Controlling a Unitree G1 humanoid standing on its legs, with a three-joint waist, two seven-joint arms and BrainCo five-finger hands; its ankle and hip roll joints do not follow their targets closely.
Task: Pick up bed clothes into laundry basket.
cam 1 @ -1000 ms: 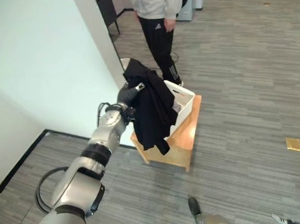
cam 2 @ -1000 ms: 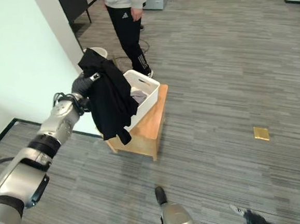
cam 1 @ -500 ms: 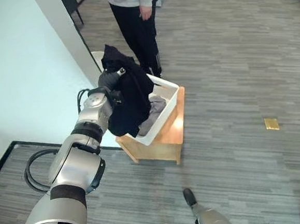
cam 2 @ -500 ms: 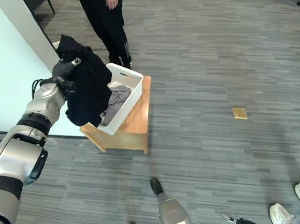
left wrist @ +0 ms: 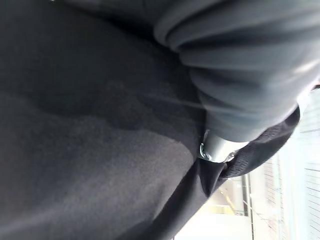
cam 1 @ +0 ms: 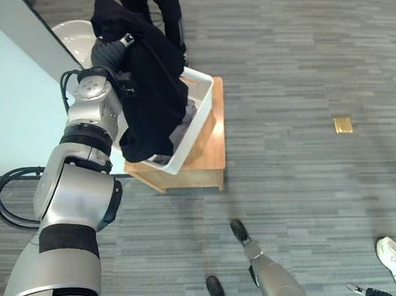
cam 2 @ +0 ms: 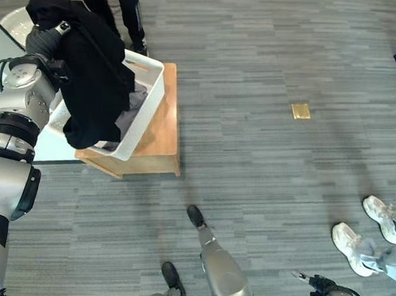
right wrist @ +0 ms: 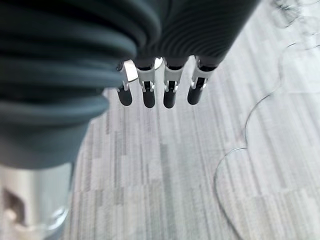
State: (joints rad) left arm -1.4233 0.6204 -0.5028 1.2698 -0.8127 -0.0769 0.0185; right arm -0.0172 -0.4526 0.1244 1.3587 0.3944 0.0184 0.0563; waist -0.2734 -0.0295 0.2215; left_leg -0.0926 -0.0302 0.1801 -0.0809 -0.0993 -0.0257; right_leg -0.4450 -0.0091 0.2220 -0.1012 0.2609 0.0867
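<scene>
Left hand (cam 1: 112, 53) raised at 11 o'clock, black garment (cam 1: 151, 90) draping over it and hanging down into white laundry basket (cam 1: 202, 113); fingers buried in cloth, grip impossible to tell. Basket sitting on wooden stool (cam 1: 216, 160), grey cloth (cam 2: 134, 101) lying inside. Right hand (right wrist: 160, 90) hanging over floor, fingers straight, released. Person's legs (cam 1: 163, 7) standing at 12 o'clock beyond basket.

Even indoor light, blurred close wrist views.
</scene>
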